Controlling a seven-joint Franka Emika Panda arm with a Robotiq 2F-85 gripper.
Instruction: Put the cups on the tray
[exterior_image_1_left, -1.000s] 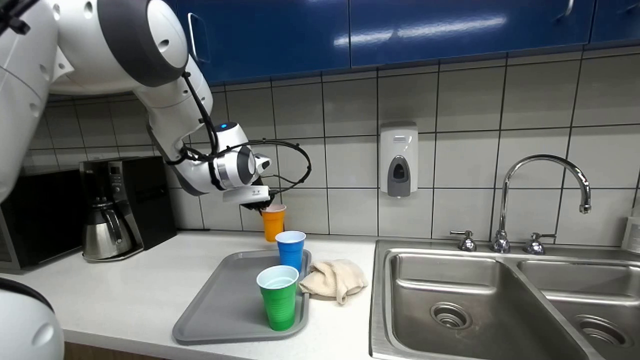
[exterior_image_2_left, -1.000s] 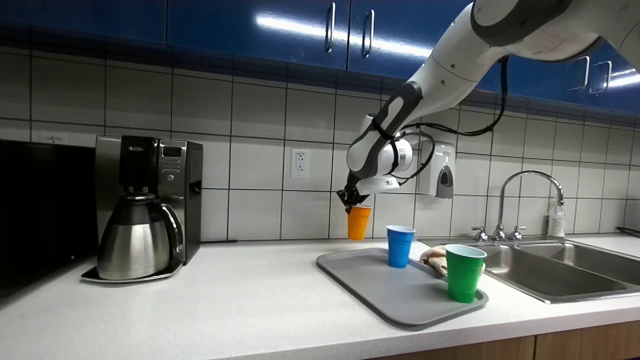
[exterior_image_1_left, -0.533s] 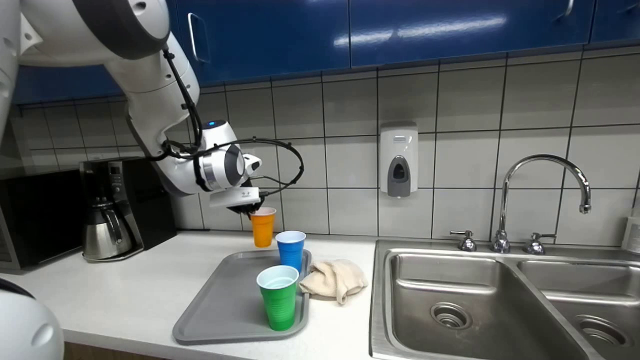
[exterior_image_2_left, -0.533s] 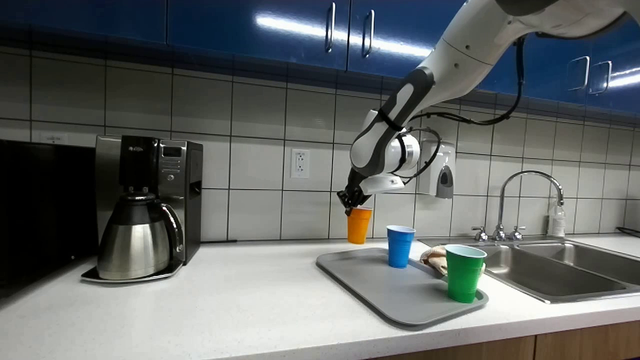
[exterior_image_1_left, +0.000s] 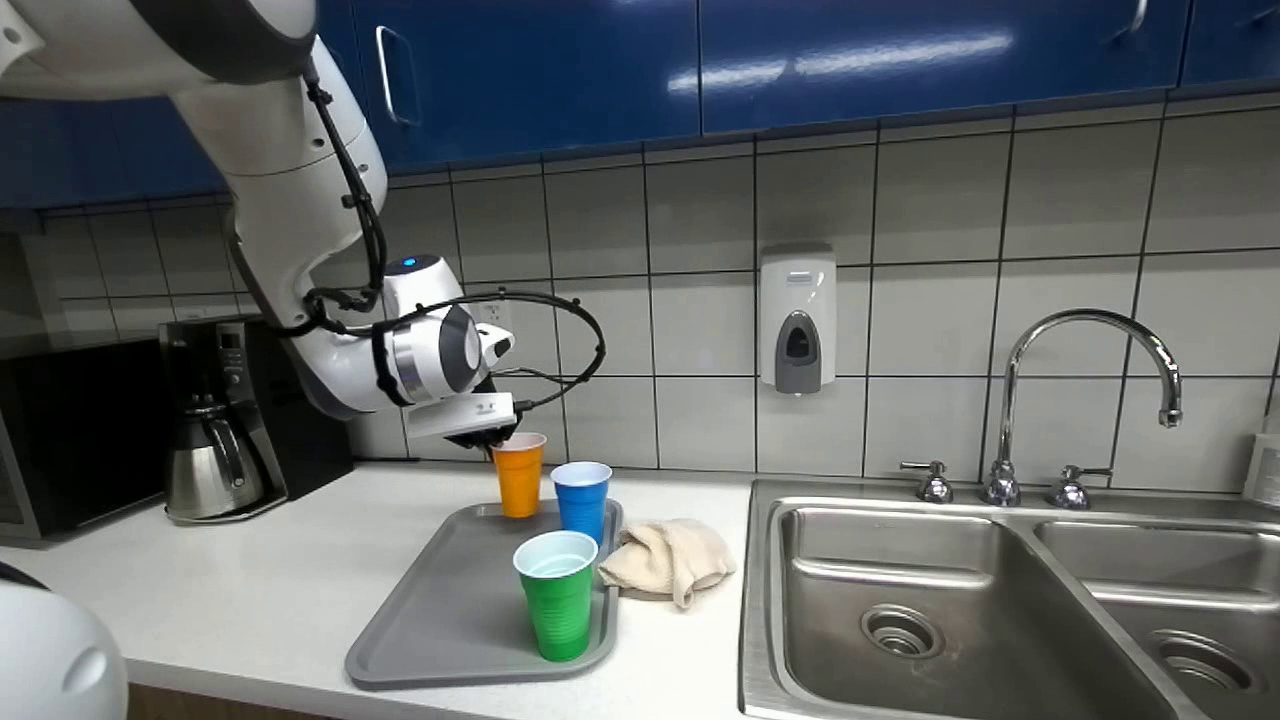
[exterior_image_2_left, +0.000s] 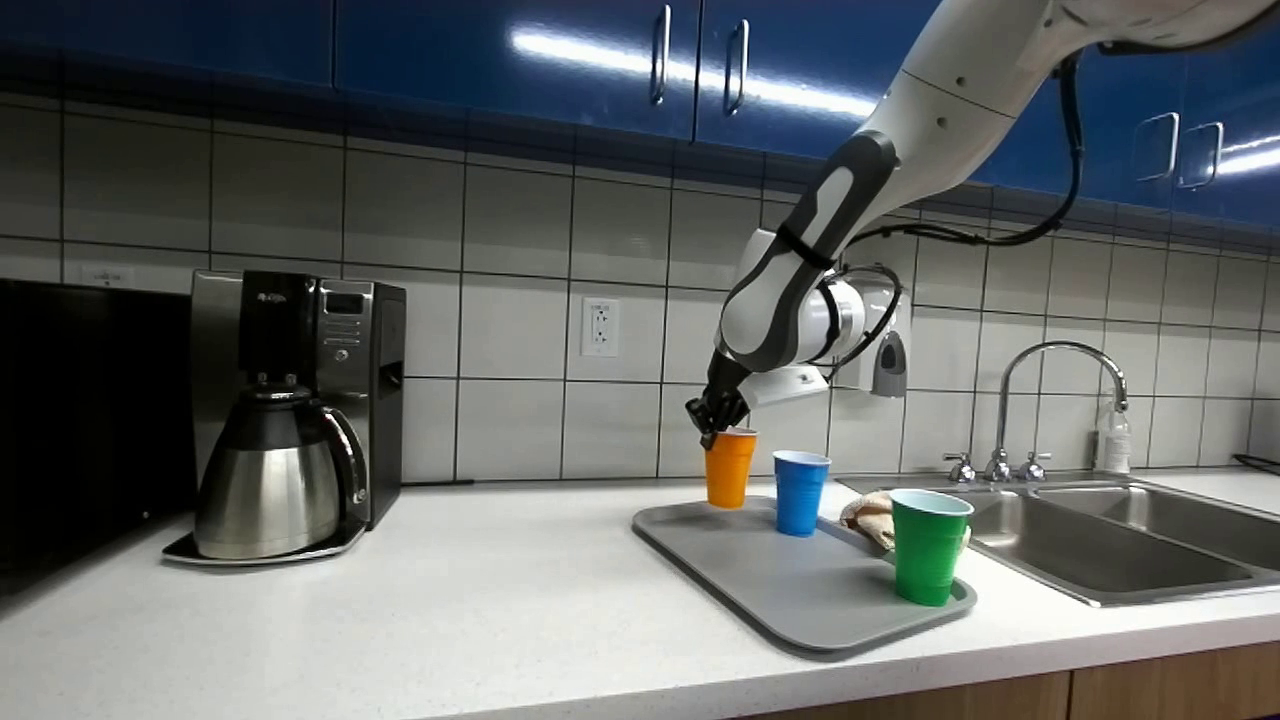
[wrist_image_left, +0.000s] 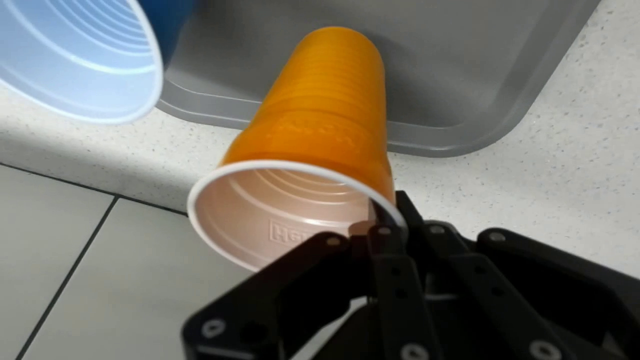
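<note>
Pinched at its rim, the orange cup (wrist_image_left: 330, 110) hangs upright from my gripper (wrist_image_left: 392, 210), with one finger inside the wall and one outside. In both exterior views this orange cup (exterior_image_2_left: 730, 470) is at the far end of the grey tray (exterior_image_2_left: 780, 580). Its base overlaps the tray in the wrist view; whether it touches I cannot tell. Close beside it the blue cup (exterior_image_1_left: 581, 500) stands upright on the tray's far part. Toward the tray's near corner stands the green cup (exterior_image_1_left: 557, 600), also upright; it is outside the wrist view.
A beige cloth (exterior_image_1_left: 668, 560) lies against the tray on the side of the steel sink (exterior_image_1_left: 890, 580). Behind the cups rises the tiled wall (exterior_image_2_left: 515, 430). A coffee maker (exterior_image_2_left: 300, 420) with its pot is farther along the counter (exterior_image_2_left: 450, 620). Blue cabinets (exterior_image_2_left: 500, 80) hang above.
The orange cup, held throughout, has come down and over the tray's far end, nearer the blue cup. The arm moved with it. Blue and green cups have stayed in place.
</note>
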